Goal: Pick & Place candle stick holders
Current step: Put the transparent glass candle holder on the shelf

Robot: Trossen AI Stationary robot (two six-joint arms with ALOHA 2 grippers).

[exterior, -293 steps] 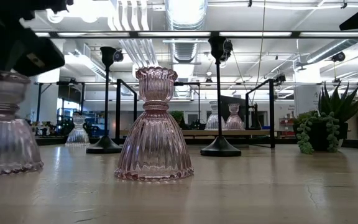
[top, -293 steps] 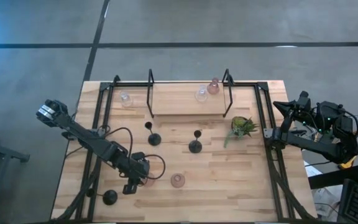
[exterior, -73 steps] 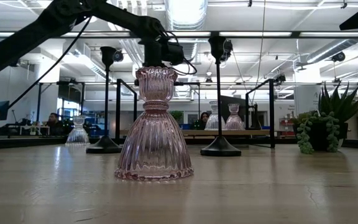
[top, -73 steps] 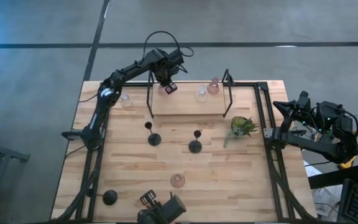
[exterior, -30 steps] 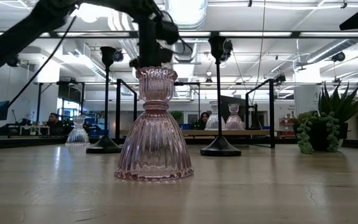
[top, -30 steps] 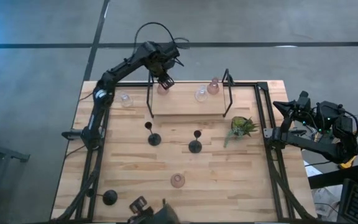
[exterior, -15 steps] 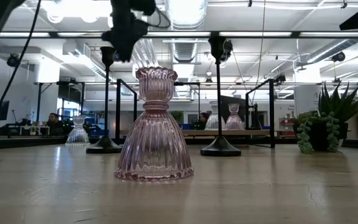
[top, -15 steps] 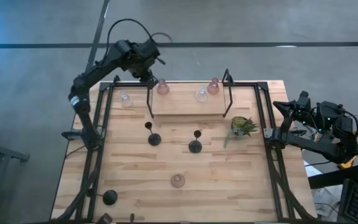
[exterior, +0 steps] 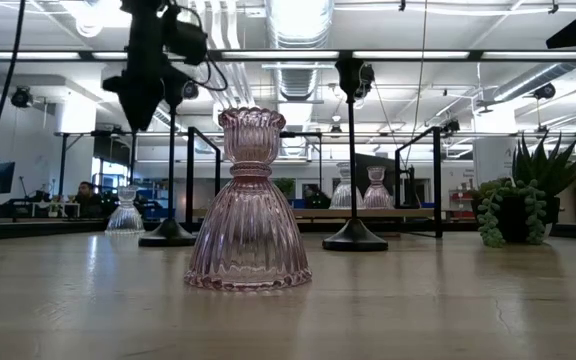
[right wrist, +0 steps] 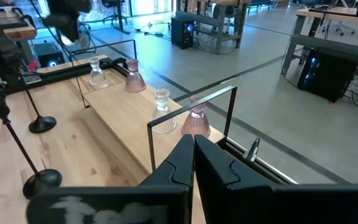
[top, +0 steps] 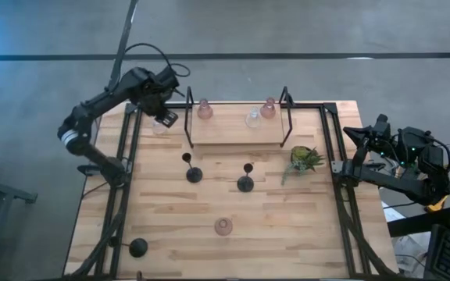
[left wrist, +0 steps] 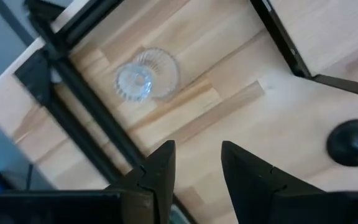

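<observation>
No readable writing or brand shows on any object. The left gripper (top: 165, 119) hangs above the table's (top: 303, 226) 10 o'clock corner, its fingers (left wrist: 159, 171) parted with a narrow gap and holding nothing. Just beneath it stands a clear ribbed glass holder (left wrist: 145, 76). A ribbed pink holder (exterior: 249, 205) stands near the 6 o'clock edge. The right gripper (right wrist: 193, 144) waits off the 3 o'clock edge, fingers pressed together.
</observation>
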